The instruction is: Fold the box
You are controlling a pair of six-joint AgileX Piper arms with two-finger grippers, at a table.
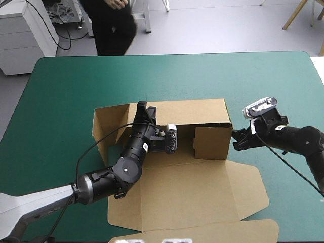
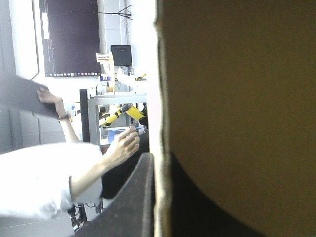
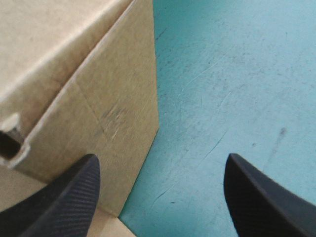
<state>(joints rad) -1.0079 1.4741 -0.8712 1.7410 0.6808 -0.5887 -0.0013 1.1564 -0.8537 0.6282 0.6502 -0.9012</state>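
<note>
In the high view we see the box at the middle of the frame on the teal-green cover. Its far walls are raised and its lid lies flat toward the lower edge. The left gripper sits on the rear wall's top edge. The right gripper is just beside the box's right end wall.

In the left wrist view, the black fingers are clamped on the box, one on each face of the board.

In the right wrist view, the fingers stand wide apart. The box has its corner ahead of one finger, with bare cover between them.
</note>
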